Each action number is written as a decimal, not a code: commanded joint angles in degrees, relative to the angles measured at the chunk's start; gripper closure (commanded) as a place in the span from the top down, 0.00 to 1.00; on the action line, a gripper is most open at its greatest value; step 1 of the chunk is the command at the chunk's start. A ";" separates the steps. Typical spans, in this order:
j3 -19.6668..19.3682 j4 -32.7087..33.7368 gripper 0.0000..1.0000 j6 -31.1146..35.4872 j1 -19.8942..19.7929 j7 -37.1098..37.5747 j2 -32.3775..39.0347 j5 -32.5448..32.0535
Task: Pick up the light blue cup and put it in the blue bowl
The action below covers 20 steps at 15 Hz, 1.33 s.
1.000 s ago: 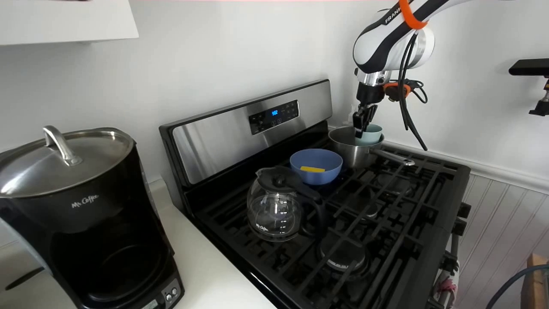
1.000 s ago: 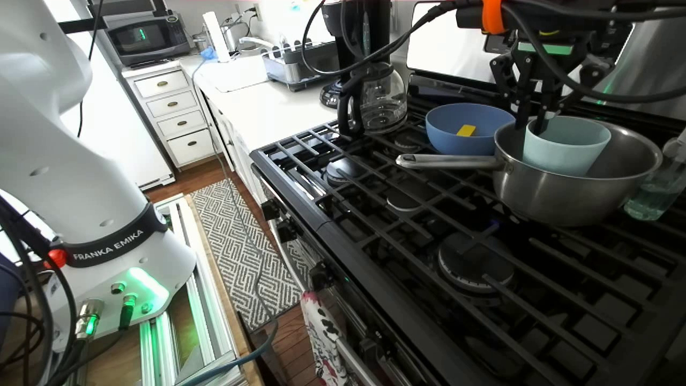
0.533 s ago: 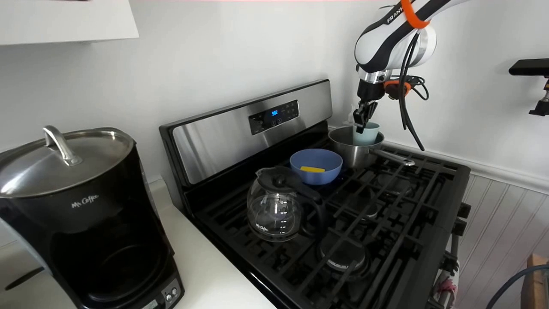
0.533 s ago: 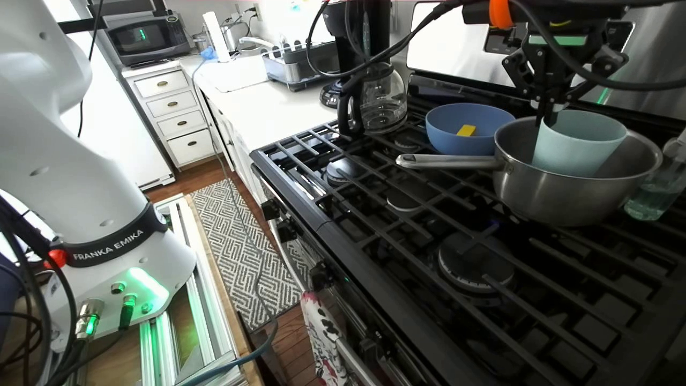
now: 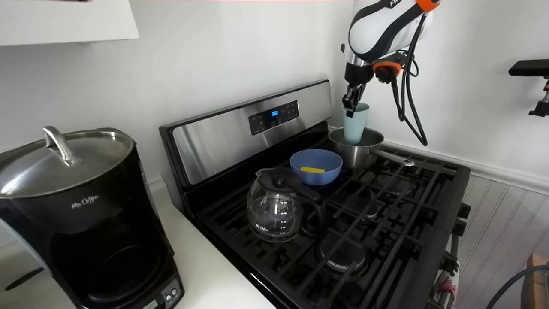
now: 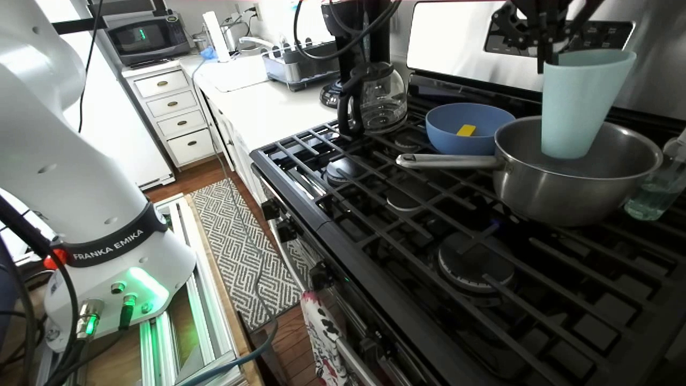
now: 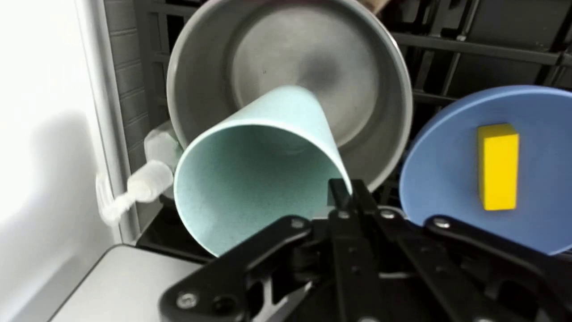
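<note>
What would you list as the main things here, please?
stove: 1, black and steel, beside counter
pot: 1, grey, on stove
light blue cup: 1, pale blue, over pot
blue bowl: 1, blue, on stove
block: 1, yellow, in bowl
carafe: 1, clear and black, on stove
bottle: 1, clear, beside pot
coffee maker: 1, black, on counter
lid: 1, silver, atop coffee maker
dish rack: 1, grey, on counter
microwave: 1, dark grey, in background
rug: 1, grey and white, beside stove
towel: 1, patterned white, at stove front
arm: 1, white and black, over stove
claw: 1, black, shut on cup

Black fingers point(image 7: 364, 199) nearly together, angled downward.
</note>
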 commanded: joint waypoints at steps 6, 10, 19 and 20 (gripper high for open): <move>6.17 -4.46 0.01 -0.46 8.08 -7.23 -6.83 -3.73; 7.90 -2.72 0.01 -3.56 8.08 -15.16 -2.54 4.13; 7.67 -1.90 0.01 -4.04 6.74 -15.15 2.53 5.05; 7.54 -1.73 0.01 -3.76 6.82 -14.38 2.77 4.45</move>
